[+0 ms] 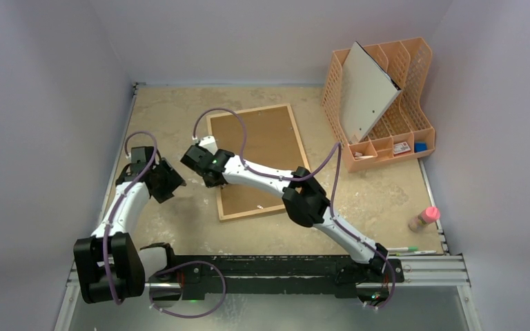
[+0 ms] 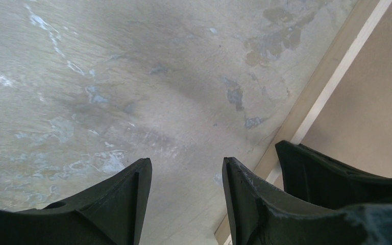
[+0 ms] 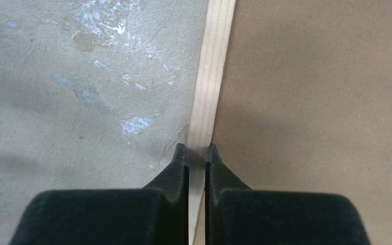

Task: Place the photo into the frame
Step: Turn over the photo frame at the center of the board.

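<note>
Right end effector (image 3: pixel 197 149) is clenched on the wood edge of the frame (image 3: pixel 215 56); left end effector (image 2: pixel 186 164) hangs released above the desk (image 2: pixel 132 76), just beside the frame.

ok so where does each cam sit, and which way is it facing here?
Top external: fixed above and behind the bases, looking down over the mottled beige table; left arm and right arm show whole.
Left wrist: on the left arm, facing down at bare table; the open left gripper shows at the bottom.
Right wrist: on the right arm, facing straight down; the shut right gripper grips a rail of the thin light-wood rectangular frame.
Shared: both wrist views show that rail and the flat brown hardboard panel beside it.
</note>
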